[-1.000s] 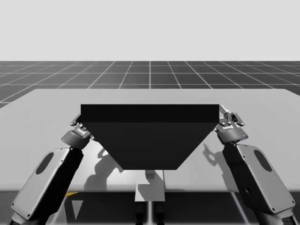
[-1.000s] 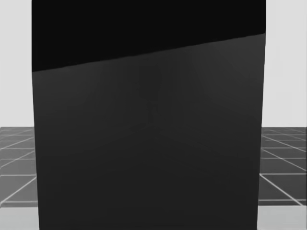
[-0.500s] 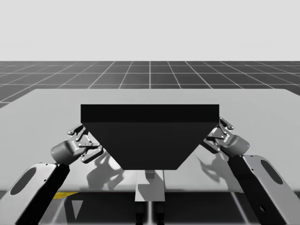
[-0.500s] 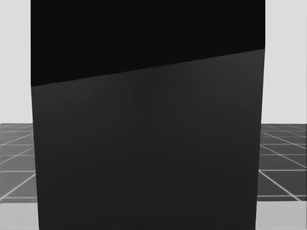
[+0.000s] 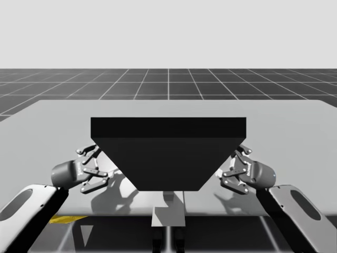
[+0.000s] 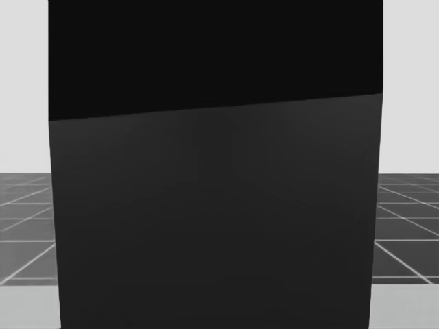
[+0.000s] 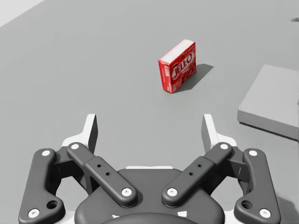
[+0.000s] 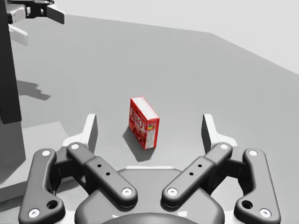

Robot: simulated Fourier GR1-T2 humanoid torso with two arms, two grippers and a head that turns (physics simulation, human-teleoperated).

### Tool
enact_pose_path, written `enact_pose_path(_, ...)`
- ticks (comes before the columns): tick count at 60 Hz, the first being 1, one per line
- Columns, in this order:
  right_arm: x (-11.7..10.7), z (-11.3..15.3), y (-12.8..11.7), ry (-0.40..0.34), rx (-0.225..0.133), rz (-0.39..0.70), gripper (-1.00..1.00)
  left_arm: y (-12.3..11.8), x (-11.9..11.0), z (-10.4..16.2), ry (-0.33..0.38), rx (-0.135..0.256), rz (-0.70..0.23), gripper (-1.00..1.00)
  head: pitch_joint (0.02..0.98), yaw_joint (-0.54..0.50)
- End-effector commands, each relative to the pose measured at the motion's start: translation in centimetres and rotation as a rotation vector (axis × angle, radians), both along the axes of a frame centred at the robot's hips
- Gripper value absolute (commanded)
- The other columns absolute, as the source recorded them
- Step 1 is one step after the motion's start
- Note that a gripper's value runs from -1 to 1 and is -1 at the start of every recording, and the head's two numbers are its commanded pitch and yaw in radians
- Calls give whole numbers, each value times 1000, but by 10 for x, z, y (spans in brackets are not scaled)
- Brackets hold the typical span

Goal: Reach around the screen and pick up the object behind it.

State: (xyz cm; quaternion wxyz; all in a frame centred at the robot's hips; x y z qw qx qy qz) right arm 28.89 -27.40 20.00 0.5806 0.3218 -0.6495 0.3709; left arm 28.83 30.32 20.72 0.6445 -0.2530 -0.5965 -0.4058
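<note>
My left hand [image 7: 149, 128] released, red box [image 7: 177, 66] ahead on the surface [image 7: 70, 56] | my right hand [image 5: 233, 169] released, box close ahead | hands flank the black screen [image 5: 168, 153]

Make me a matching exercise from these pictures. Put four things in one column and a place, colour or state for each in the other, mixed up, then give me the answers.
Column one
1. red box
2. screen
3. left gripper
4. right gripper

Column two
A. beside the screen's right edge in the high view, jaws open
B. black, blocks most of the head view
C. stands on the table, ahead of the open jaws in both wrist views
D. beside the screen's left edge in the high view, jaws open

Pairs: 1-C, 2-B, 3-D, 4-A
</note>
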Motion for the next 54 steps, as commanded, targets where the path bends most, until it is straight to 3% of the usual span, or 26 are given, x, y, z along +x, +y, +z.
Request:
enact_pose_path(1, -7, -7, 6, -2, -22, 61, -1000, -1, 12, 2, 9, 33, -37, -1000, 118, -2)
enact_pose_path(18, -8, -13, 12, -11, -24, 82, -1000, -6, 56, -7, 69, 14, -35, -1000, 122, 5)
enact_pose_path(37, -10, -14, 14, -21, -23, 100, -1000, -51, 88, -21, 106, 75, -132, -1000, 123, 1)
enact_pose_path(54, -11, -17, 14, -32, -27, 107, -1000, -85, 111, -28, 135, 103, -201, -1000, 130, -11)
